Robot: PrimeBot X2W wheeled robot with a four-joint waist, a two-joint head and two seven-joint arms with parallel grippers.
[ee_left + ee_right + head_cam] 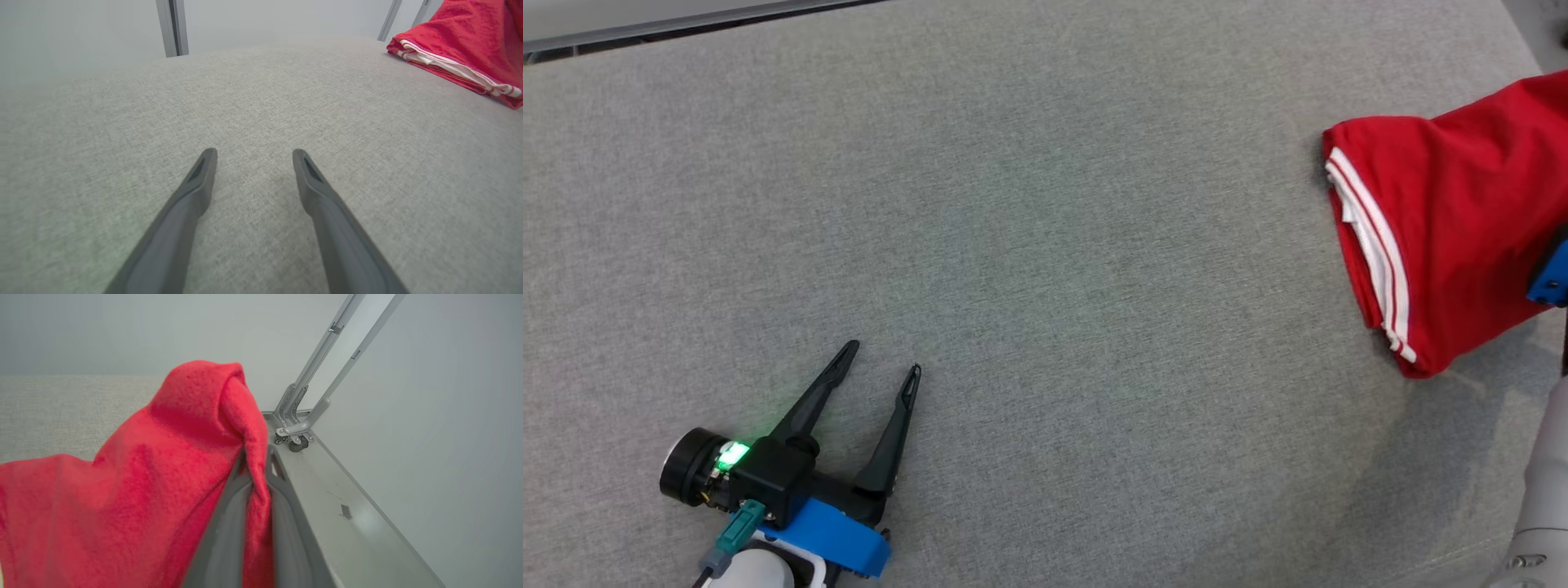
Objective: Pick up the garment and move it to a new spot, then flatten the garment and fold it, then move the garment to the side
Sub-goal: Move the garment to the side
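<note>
Right tool [258, 459], pinched narrow on a fold of the red garment [1437, 237], holds it at the worktop's [1045, 245] right edge. Left tool [883, 359], spread wide and empty, is over the worktop's near left. Risk: the thin pinch slips and the folded layers fall open.

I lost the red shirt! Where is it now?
The red shirt is at the far right of the head view, by the right side of the grey surface, pinched in the right tool, far from the open left tool.
</note>
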